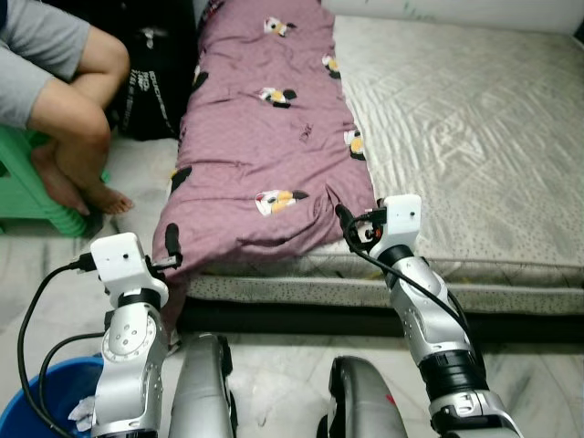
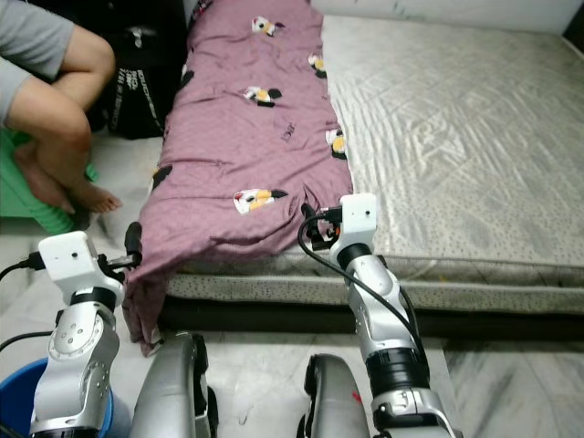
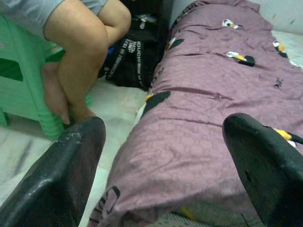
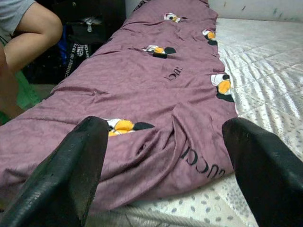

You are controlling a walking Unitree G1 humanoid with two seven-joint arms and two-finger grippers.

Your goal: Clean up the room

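both hands gaping: left hand [image 3: 165, 165], right hand [image 4: 163, 165] | facing mauve blanket [image 1: 265, 137] near mattress [image 1: 456, 119] edge | risk: blanket sliding floorward if only 1 corner is being pinched

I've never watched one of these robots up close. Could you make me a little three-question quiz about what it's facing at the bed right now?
1. True or false: the purple blanket covers the whole mattress.
2. Which way do the fingers of the left gripper and right gripper stand? A) both open B) both shut C) one clamped on cloth
3. Fill in: the person sits on a ____ stool.

Key
1. False: it lies along the robot's left side of the mattress and hangs over the near edge.
2. A: each wrist view shows the two fingers spread, with blanket beyond them.
3. Green.
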